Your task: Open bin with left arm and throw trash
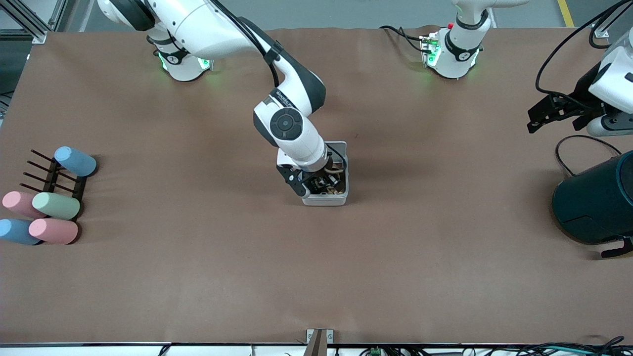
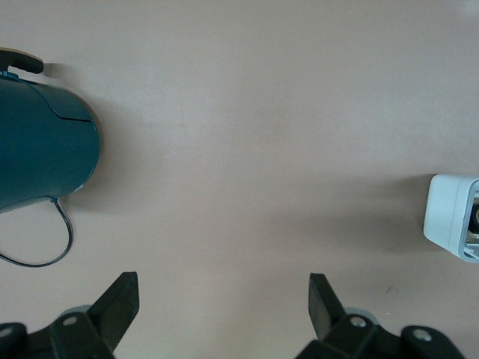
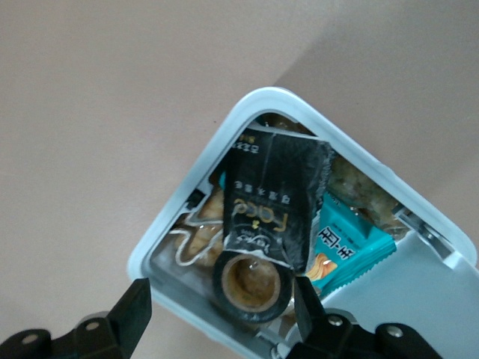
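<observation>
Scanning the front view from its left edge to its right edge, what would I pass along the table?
Pastel cylinders on a dark rack → right gripper over the open bin of trash → left gripper, waiting, open → dark-teal round container.

bright even light, soft shadows, sharp

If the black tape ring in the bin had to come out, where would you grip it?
From above, across the tape ring's wall. It lies flat in the bin, hole upward, so one finger fits inside; the black wrapper overlaps one edge, so take the uncovered side.
</observation>
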`<act>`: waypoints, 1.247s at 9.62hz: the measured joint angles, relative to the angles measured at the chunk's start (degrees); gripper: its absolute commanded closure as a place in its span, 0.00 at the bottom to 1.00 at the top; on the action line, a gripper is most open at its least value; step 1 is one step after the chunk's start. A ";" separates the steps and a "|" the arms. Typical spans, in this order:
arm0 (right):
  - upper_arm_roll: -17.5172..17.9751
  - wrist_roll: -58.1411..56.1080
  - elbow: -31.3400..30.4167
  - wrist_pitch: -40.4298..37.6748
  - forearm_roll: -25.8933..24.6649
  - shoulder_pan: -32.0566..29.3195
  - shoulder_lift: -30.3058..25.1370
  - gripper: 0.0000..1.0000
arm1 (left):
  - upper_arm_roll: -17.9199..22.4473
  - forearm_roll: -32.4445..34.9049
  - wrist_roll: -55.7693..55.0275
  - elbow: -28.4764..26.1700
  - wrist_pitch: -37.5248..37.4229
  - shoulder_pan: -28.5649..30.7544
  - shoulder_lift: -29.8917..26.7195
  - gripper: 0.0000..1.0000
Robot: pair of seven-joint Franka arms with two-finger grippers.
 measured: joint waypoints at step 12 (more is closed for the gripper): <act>-1.44 -70.53 0.62 -55.32 -1.35 -40.34 -30.05 0.01 | 0.06 0.00 -0.06 0.79 0.00 0.15 0.79 0.00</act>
